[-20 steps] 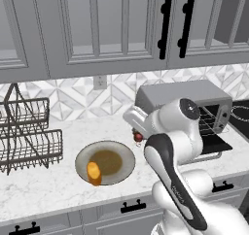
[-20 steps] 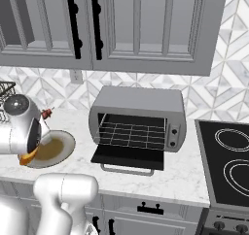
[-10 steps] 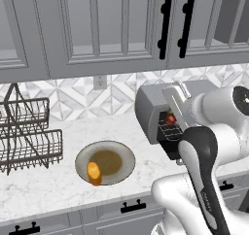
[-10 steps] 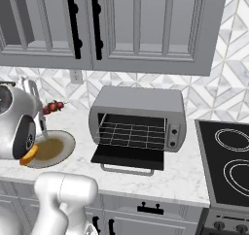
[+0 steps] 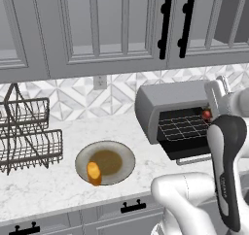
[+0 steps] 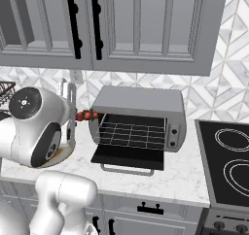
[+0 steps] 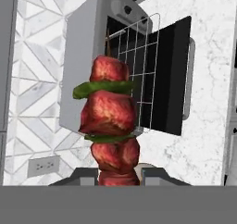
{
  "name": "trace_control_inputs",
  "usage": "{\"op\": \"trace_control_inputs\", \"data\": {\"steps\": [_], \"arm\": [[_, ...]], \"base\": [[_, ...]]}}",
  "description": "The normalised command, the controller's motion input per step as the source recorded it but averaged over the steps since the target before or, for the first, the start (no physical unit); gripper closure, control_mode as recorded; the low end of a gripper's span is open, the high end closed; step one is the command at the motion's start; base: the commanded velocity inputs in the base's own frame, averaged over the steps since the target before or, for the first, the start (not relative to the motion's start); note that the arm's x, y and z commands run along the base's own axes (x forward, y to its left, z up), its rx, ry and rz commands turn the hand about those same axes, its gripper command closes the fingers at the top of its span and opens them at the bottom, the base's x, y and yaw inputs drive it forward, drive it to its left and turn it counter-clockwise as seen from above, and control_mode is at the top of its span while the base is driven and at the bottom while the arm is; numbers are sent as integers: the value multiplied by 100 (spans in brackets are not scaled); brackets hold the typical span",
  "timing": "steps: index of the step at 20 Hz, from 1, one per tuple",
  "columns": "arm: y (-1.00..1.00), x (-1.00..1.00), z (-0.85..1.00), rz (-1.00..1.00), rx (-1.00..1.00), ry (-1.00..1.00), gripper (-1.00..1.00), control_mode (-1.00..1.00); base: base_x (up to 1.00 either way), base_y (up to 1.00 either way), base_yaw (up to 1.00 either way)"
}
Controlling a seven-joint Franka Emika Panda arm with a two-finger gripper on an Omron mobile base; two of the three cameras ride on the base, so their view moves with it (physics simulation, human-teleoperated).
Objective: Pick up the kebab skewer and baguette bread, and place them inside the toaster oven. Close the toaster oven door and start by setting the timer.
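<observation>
gripper point(image 7: 119, 176) clamped on skewer point(image 7: 109, 121) | oven point(image 6: 138, 117) just ahead, door point(image 6: 127, 158) down | bread point(image 5: 93, 171) behind on plate point(image 5: 124, 159)

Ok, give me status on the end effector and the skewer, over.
End effector shut on kebab skewer, held in air just left of toaster oven. Oven door down, rack bare. Baguette bread on plate. Path clear.

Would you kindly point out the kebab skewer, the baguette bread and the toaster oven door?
kebab skewer point(image 7: 109, 112), hand view, middle meat chunk.
baguette bread point(image 5: 93, 172), left base view, loaf's middle.
toaster oven door point(image 6: 124, 156), right base view, dark glass panel.
</observation>
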Motion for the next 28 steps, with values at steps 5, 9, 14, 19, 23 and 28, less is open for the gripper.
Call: {"op": "trace_control_inputs", "data": {"steps": [5, 9, 14, 19, 23, 28], "arm": [[-58, 5, -32, -11, 0, 1, 100, -100], [-39, 19, -46, -8, 0, 0, 100, -100], [-6, 37, -44, -1, 0, 0, 100, -100], [-22, 29, -39, 0, 0, 0, 100, -100], [-25, 18, -34, 0, 0, 0, 100, -100], [-10, 22, -21, 0, 0, 1, 100, -100]], "base": [[0, 0, 0], [0, 0, 0], [0, 0, 0], [0, 0, 0], [0, 0, 0], [0, 0, 0]]}}
